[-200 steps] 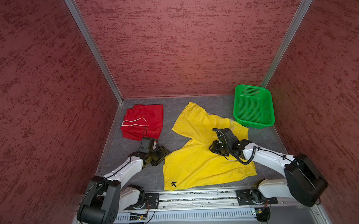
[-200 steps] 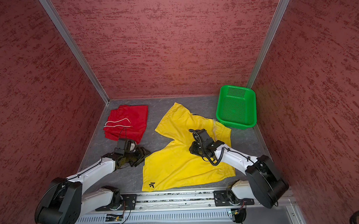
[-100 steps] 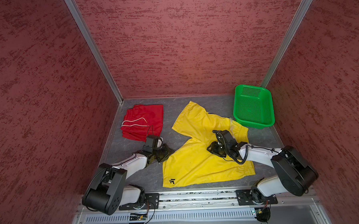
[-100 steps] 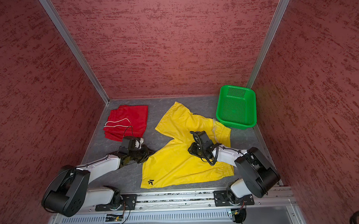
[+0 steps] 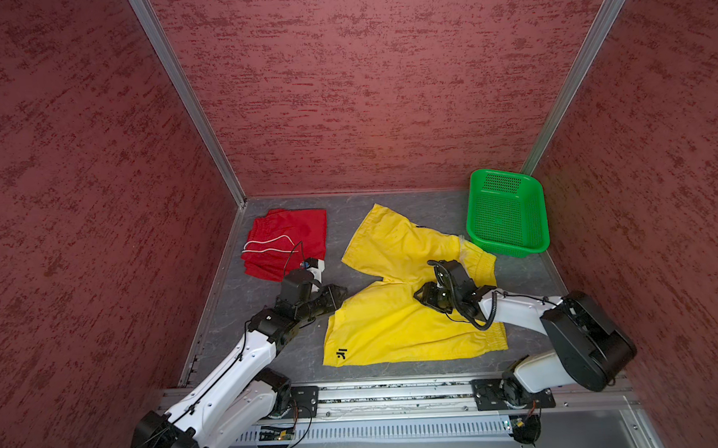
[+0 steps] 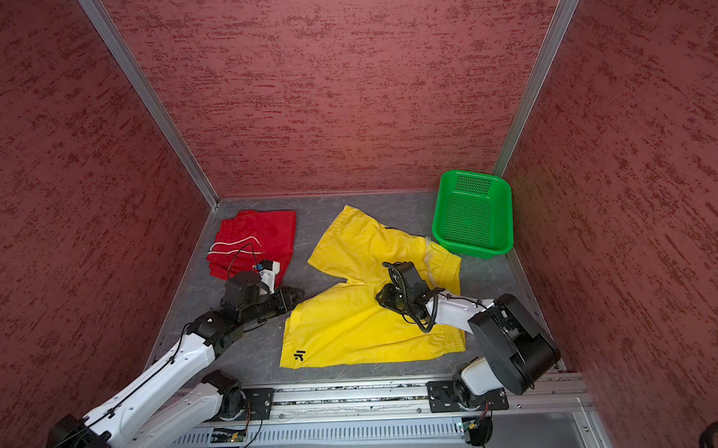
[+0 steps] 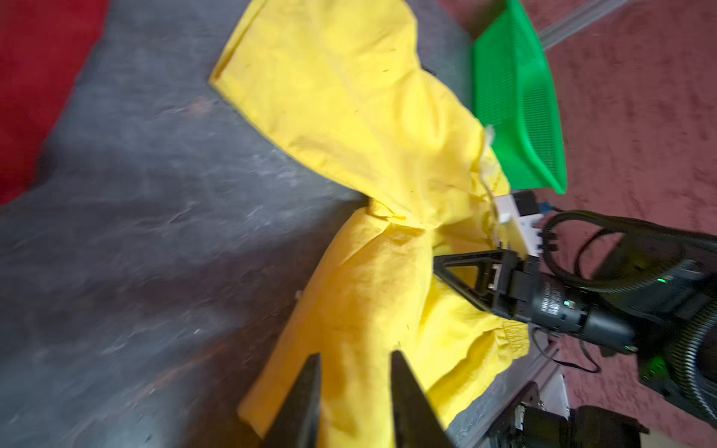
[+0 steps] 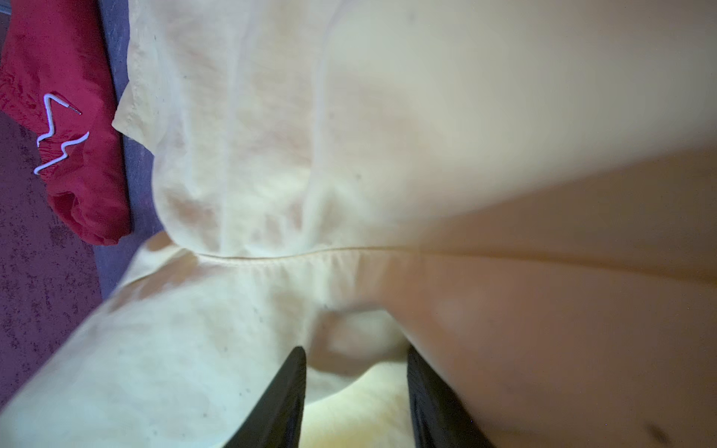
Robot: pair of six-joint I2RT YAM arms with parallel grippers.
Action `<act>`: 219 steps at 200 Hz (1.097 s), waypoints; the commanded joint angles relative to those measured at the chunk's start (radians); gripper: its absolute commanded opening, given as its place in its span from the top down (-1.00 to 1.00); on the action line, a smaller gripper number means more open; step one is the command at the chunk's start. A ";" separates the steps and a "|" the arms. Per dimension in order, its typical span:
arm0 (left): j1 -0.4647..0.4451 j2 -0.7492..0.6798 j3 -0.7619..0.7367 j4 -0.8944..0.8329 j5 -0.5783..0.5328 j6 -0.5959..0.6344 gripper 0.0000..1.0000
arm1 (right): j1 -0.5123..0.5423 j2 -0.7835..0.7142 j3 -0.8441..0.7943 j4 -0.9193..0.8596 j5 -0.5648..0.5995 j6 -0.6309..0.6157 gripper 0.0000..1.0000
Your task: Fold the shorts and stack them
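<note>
The yellow shorts [image 5: 395, 327] [image 6: 354, 333] lie spread on the grey table, with the dark logo at the near left corner. The red shorts [image 5: 287, 236] [image 6: 258, 237] lie folded at the back left with the white drawstring on top. My left gripper [image 5: 341, 294] [image 6: 298, 296] [image 7: 355, 355] is open at the left edge of the near yellow leg, with cloth [image 7: 349, 116] under its jaws. My right gripper [image 5: 421, 297] [image 6: 379, 297] [image 8: 355, 349] is low on the yellow shorts [image 8: 232, 155] near the crotch. It is open, and a hump of cloth rises between its fingers.
A green perforated basket [image 5: 512, 251] [image 6: 475, 251] [image 7: 516, 97] stands in the back right corner, close to the yellow waistband. Red walls close in the table on three sides. The arms' metal rail [image 5: 398, 392] runs along the front edge.
My left gripper has lifted at the edge of the yellow shorts. My right gripper has moved a little lower on the cloth. The yellow shorts have shifted slightly away from the front rail.
</note>
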 commanded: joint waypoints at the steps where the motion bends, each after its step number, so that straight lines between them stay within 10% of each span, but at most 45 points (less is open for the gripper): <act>1: 0.011 0.004 -0.027 -0.160 -0.121 -0.047 -0.24 | -0.013 0.023 -0.032 -0.146 0.029 -0.018 0.06; 71: 0.235 0.133 -0.110 0.034 0.117 -0.178 -0.36 | 0.119 -0.159 0.159 -0.218 0.057 -0.125 0.05; 148: 0.256 0.277 -0.127 0.306 0.236 -0.175 -0.43 | 0.273 0.158 0.289 0.004 0.011 -0.101 0.05; 219: 0.124 0.378 0.017 0.303 0.193 0.044 0.58 | 0.271 0.272 0.213 0.015 0.039 -0.065 0.21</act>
